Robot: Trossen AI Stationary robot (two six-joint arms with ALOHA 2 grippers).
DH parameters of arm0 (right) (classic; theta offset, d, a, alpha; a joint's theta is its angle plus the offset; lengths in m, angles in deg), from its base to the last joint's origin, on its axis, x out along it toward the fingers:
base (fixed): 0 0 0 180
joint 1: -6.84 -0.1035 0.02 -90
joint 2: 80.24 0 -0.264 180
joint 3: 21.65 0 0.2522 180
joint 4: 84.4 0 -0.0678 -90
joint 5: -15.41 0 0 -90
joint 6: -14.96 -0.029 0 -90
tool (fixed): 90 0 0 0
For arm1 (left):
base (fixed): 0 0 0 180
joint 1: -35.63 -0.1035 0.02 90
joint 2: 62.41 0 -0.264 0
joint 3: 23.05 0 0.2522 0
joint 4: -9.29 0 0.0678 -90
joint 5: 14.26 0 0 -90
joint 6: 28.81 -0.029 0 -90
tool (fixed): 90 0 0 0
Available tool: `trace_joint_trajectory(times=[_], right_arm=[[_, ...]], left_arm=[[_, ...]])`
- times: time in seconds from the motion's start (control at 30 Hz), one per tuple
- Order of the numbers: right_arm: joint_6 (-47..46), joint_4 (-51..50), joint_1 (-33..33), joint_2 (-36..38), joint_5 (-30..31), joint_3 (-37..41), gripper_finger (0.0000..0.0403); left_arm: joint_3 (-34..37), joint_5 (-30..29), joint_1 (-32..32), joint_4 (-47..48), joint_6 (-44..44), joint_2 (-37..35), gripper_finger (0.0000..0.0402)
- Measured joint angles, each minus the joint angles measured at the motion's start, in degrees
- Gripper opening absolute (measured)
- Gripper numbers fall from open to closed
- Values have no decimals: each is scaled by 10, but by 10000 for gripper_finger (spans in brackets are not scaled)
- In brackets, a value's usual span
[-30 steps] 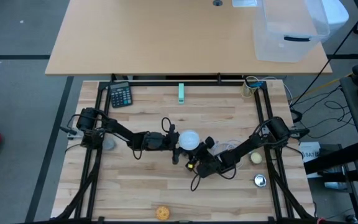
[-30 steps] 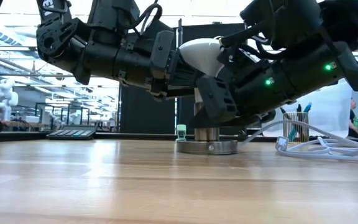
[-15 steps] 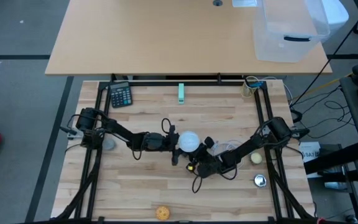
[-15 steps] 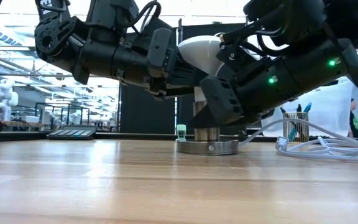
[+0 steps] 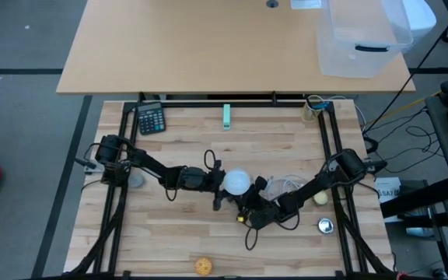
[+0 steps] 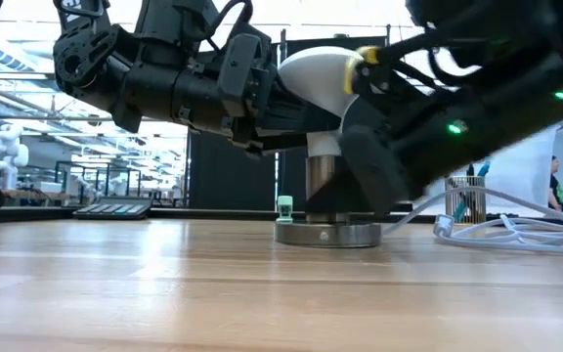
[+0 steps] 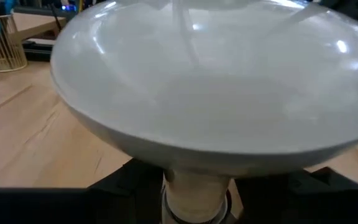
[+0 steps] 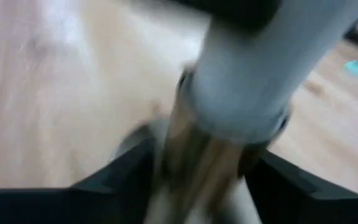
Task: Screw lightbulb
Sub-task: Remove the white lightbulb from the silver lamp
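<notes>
The white lightbulb (image 5: 236, 183) stood upright near the middle of the wooden table (image 5: 177, 233), its narrow neck seated in a metal socket (image 6: 322, 180) that rose from a round metal base (image 6: 327, 234). The left gripper (image 5: 218, 185) met the bulb from the side, its dark fingers (image 6: 245, 78) set on either side of the neck just under the wide globe and gripping it partway open, as the left wrist view showed the globe filling the space just ahead. The right gripper (image 5: 247, 204) sat lower on the opposite side, with its fingers either side of the socket below the bulb; whether it clamped the socket or merely stood around it could not be told, since that view was blurred.

Beyond the right gripper, loose white cables (image 6: 516, 233) lay on the table, and farther along that arm were a pale yellowish ball (image 5: 320, 197) and a small silver object (image 5: 325, 226). Behind the bulb, near the far rail, a green marker-like item (image 5: 227, 116) lay, with a calculator (image 5: 151, 119) toward the far left corner. An orange ball (image 5: 202, 266) rested at the near edge. A grey disc (image 5: 136, 180) sat by the left arm's base. Bare wood lay open in front of both grippers.
</notes>
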Motion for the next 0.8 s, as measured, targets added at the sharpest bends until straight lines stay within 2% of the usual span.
trace_joint_trajectory(times=[0.13,0.23,0.5,0.8], right_arm=[[-24,3,-8,-1,4,1,290],[-57,5,-12,-1,21,1,313],[-95,25,-38,0,123,1,313],[-96,28,-31,1,139,1,313]], left_arm=[[0,0,0,0,0,0,181],[0,-4,-1,0,0,0,181],[0,-10,-2,-1,5,0,181],[1,-10,1,-5,15,0,181]])
